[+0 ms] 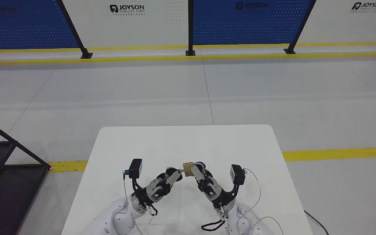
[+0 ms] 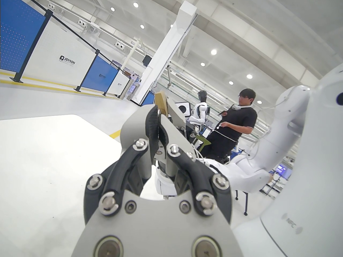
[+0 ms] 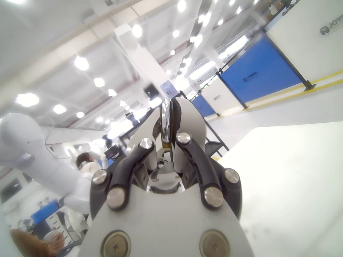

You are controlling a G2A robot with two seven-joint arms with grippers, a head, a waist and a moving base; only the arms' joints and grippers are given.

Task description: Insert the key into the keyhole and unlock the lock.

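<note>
Lying lengthwise in right gripper, lock

The lock is brass-yellow, the table plain white — the left tool grey, with black pads.

- The lock sits above the table, midway across, toward the robot's side.
- Just left of it is the left gripper.
- On its right, gripping it, is the right gripper.
</note>
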